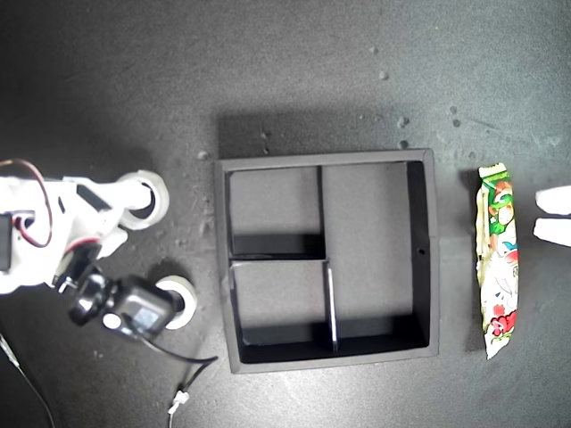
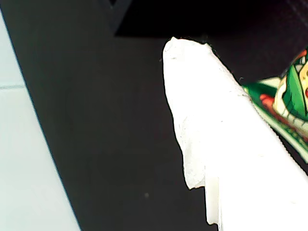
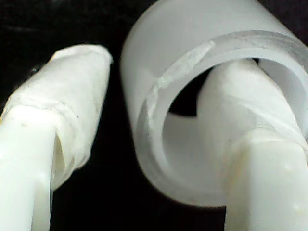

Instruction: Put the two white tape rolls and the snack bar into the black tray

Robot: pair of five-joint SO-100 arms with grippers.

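The black tray (image 1: pixel 426 259) sits mid-table with its three compartments empty. The snack bar (image 1: pixel 497 259) lies lengthwise just beyond the tray's wall on the exterior view's right. My first gripper (image 1: pixel 555 215) stands open beside it, holding nothing; its wrist view shows one white finger (image 2: pixel 216 125), the snack bar (image 2: pixel 288 101) and a tray corner (image 2: pixel 122 14). At the exterior view's left, my second gripper (image 1: pixel 125 218) is open at one white tape roll (image 1: pixel 159 198). One finger (image 3: pixel 240 120) is inside that tape roll (image 3: pixel 159 125), the other finger (image 3: pixel 62 96) stands apart outside. The other tape roll (image 1: pixel 185 299) lies nearer, partly behind the wrist camera.
A black wrist camera (image 1: pixel 134 308) and its cable (image 1: pixel 183 392) hang over the mat at the exterior view's lower left. The first wrist view shows the mat's edge against a pale floor (image 2: pixel 24 168). Small specks dot the dark mat behind the tray.
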